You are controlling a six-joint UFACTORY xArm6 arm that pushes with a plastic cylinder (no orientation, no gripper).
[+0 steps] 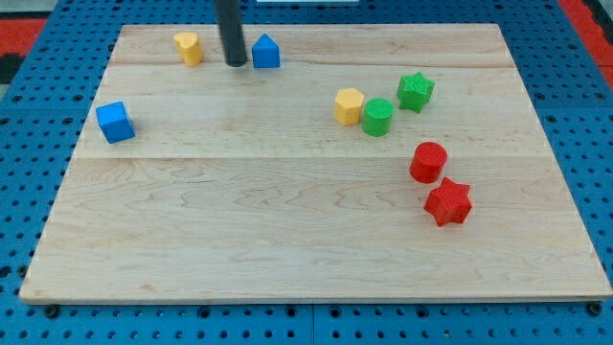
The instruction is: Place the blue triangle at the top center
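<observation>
Tip: my tip (236, 63) is sitting on the wooden board (287, 230) near the view's top edge, just left of the blue triangle (265, 52), with a thin gap showing; I am seeing a bare rod, with nothing that opens, closes or clamps.
Blue triangle: it is standing at the view's top, a little left of centre, pointed end up.
Yellow block: one yellow block (189, 47) is lying left of my tip, near the top edge; it is heart-shaped.
Blue cube: the blue cube (115, 122) is resting well apart, near the view's left edge.
Middle cluster: a yellow hexagon (349, 105) is touching a green cylinder (377, 117), with a green star (416, 91) just beside them.
Red pair: a red cylinder (428, 162) is sitting just above a red star (448, 201) at the view's right.
</observation>
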